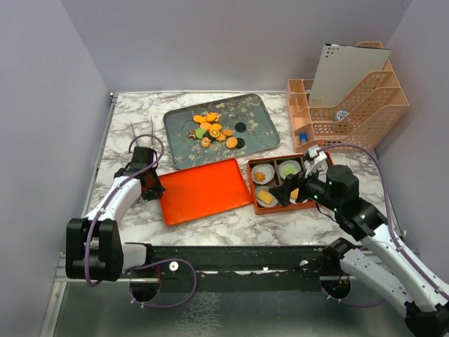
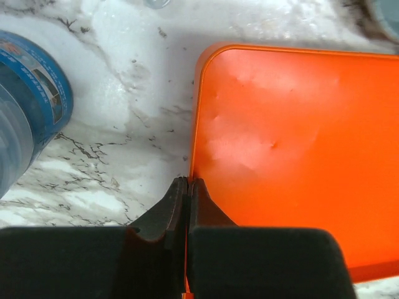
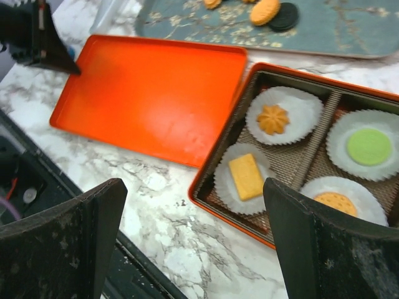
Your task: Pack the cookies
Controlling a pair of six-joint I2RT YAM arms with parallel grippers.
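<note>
The left claw (image 2: 187, 184) is clamping the rim of the orange lid (image 2: 293, 124). The right claw (image 3: 194, 190) is hanging apart. Lift the lid level, clearing the box (image 3: 219, 138).

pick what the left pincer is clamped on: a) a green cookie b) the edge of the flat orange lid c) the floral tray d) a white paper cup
b: in the left wrist view the left pincer is shut on the rim of the orange lid, which lies on the marble table.
</note>
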